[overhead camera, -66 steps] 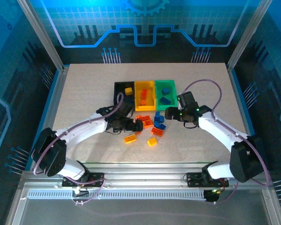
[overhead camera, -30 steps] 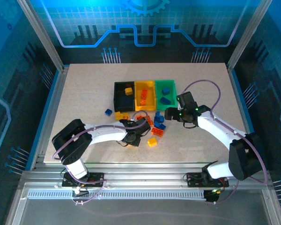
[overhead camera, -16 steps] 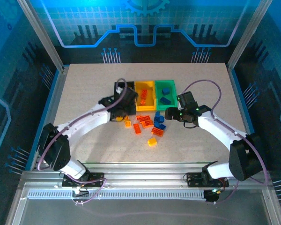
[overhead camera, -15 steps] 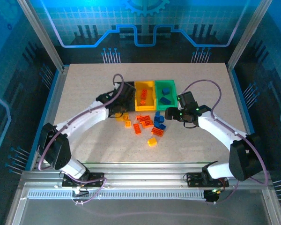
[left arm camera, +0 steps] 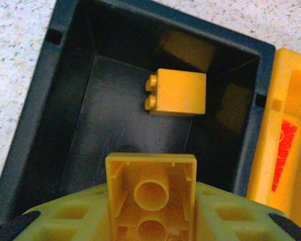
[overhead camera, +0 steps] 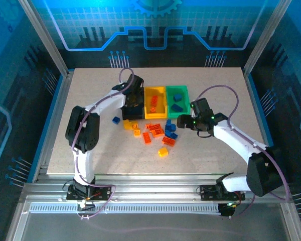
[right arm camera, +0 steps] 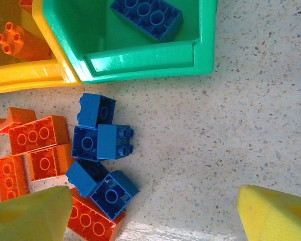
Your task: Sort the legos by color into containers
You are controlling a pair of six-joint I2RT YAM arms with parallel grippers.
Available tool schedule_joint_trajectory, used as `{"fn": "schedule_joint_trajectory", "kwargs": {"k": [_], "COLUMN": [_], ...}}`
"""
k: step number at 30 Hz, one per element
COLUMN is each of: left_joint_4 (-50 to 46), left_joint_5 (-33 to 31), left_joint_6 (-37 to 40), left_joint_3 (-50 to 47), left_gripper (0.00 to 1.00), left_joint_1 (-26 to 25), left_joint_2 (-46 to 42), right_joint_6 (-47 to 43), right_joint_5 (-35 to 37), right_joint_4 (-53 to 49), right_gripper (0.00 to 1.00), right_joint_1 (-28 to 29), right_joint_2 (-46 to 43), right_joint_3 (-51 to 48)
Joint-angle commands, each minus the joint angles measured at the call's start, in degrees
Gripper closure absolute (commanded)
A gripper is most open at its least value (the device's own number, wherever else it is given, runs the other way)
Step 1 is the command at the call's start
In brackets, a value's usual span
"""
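Note:
My left gripper [overhead camera: 132, 100] hangs over the black bin [overhead camera: 127, 115], shut on a yellow lego [left arm camera: 151, 193] seen from its hollow underside. Below it, another yellow lego [left arm camera: 178, 92] lies on the black bin's floor [left arm camera: 103, 118]. My right gripper [right arm camera: 153, 216] stands open above bare table, just right of several blue legos [right arm camera: 103, 140] and orange-red legos [right arm camera: 37, 133]. The green bin [right arm camera: 140, 60] holds two blue legos [right arm camera: 146, 17]; the yellow bin [right arm camera: 25, 78] holds an orange-red one [right arm camera: 20, 42].
Loose legos [overhead camera: 158, 131] lie scattered in front of the bins. A lone blue one [overhead camera: 116, 120] sits left of them and a yellow one [overhead camera: 163, 151] nearer the front. The yellow bin [overhead camera: 146, 100] adjoins the black one, and the green bin the yellow one.
My left arm has swung from the loose pile up and back to the black bin, carrying a yellow lego. My right arm has stayed put.

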Motion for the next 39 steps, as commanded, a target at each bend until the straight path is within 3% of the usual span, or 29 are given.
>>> {"fn": "schedule_joint_trajectory", "kwargs": {"k": [1, 5, 11, 16, 21, 28, 33, 39], "left_joint_4": [-1.04, 0.18, 3.13, 8.66, 10.72, 9.70, 7.53, 6.27], "left_joint_5": [2.21, 4.51, 10.14, 15.28, 15.71, 14.55, 14.04, 12.75], "left_joint_6": [-1.92, -2.15, -3.29, -5.24, -4.96, -5.84, -6.59, -6.63], "left_joint_3": [3.62, 4.53, 2.52, -6.41, -17.41, -31.61, -37.02, -39.21], "left_gripper": [0.38, 0.16, 0.01, 0.01, 0.01, 0.01, 0.01, 0.01], "left_joint_1": [0.73, 0.36, -0.37, -1.99, -4.62, -6.21, -6.19, -6.18], "left_joint_2": [0.68, -0.96, -7.56, -17.11, -26.49, -38.06, -42.66, -44.58], "right_joint_6": [0.26, 0.26, 0.09, 0.76, 1.88, 2.11, 2.37, 2.03], "right_joint_5": [0.02, -1.20, -4.43, -3.69, -3.42, -2.78, -2.82, -0.33], "right_joint_4": [-1.49, -1.65, -1.83, -0.04, 4.29, 7.04, 7.30, 5.27], "right_gripper": [0.13, 0.12, 0.11, 0.12, 0.33, 0.43, 0.44, 0.58], "right_joint_1": [-1.04, -0.98, 0.77, 4.83, 5.57, 5.78, 5.89, 5.89], "right_joint_2": [-1.27, -1.19, 0.75, 5.19, 9.77, 18.38, 21.85, 23.48], "right_joint_3": [-0.71, -0.71, -2.13, -1.37, 1.90, 6.67, 7.63, 8.27]}}
